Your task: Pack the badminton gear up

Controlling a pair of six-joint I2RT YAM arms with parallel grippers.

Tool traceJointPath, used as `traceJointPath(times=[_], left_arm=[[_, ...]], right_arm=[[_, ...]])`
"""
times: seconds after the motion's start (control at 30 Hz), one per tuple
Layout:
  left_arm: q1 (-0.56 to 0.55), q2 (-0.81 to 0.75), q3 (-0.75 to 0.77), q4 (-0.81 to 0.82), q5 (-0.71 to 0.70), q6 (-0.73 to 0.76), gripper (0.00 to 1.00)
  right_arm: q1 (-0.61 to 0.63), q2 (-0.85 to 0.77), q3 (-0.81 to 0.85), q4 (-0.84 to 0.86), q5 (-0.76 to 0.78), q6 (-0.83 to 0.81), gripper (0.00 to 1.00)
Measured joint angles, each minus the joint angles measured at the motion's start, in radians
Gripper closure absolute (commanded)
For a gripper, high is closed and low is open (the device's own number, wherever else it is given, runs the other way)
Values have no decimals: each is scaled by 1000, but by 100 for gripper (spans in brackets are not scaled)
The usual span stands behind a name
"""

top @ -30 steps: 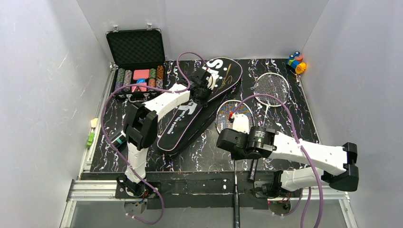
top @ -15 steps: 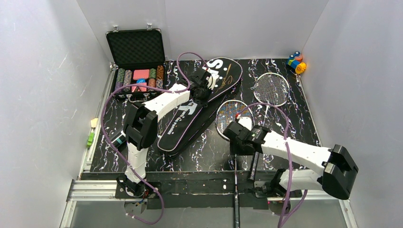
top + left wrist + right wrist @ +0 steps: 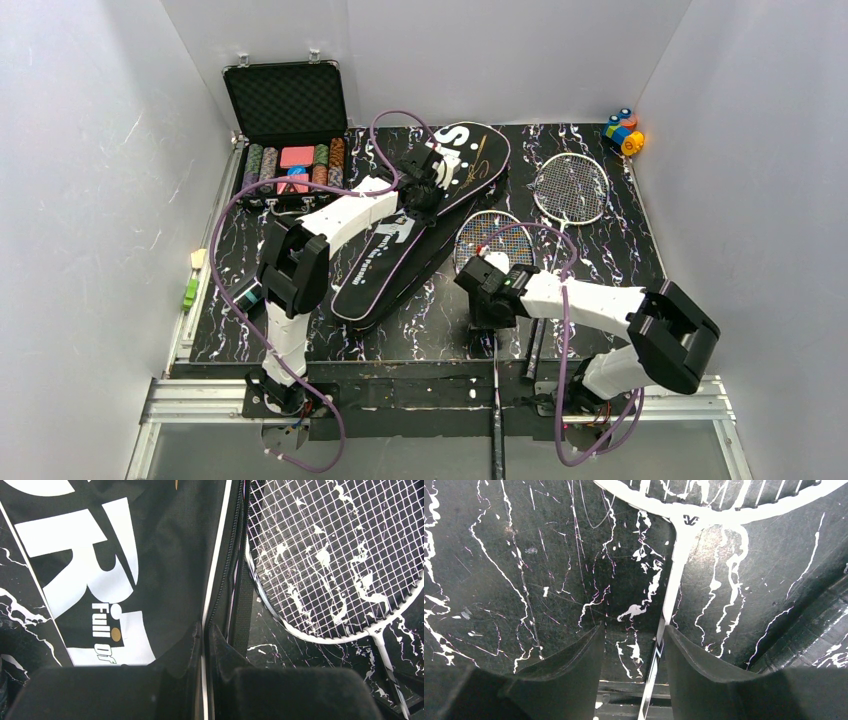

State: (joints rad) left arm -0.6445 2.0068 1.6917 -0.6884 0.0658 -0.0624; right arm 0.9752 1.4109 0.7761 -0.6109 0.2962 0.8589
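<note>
Straddling the shaft of the silver-framed racket [image 3: 676, 565], flat on the marbled table [image 3: 524, 580], the parted right gripper [image 3: 633, 630] is set off-centre: a slipping close is risked. Black fabric racket bag [image 3: 165, 555]: pinched by clenched left gripper [image 3: 204, 630].

My left arm [image 3: 340, 215] rises from its base, folds at the elbow and runs its forearm out over the middle of the black bag [image 3: 380, 270]. The left gripper [image 3: 204, 630] points down at the bag's edge on my right arm's side, fingers pinched together on it. My right arm [image 3: 600, 300] is folded low, forearm reaching toward the shaft of the nearer racket. The right gripper [image 3: 633, 630] hangs over that shaft, fingers parted.
</note>
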Motion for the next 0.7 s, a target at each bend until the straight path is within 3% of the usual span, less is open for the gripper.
traceJointPath(times=[0.43, 0.5, 0.63, 0.7], left_arm=[[0, -4, -14, 0, 3, -1, 100], [0, -4, -14, 0, 2, -1, 100], [0, -4, -14, 0, 3, -1, 100], [0, -4, -14, 0, 3, -1, 100]], right_arm=[[0, -86, -100, 8, 2, 37, 50], [0, -80, -100, 9, 3, 40, 57], [-1, -76, -100, 15, 3, 43, 89], [0, -75, -99, 26, -4, 54, 99]])
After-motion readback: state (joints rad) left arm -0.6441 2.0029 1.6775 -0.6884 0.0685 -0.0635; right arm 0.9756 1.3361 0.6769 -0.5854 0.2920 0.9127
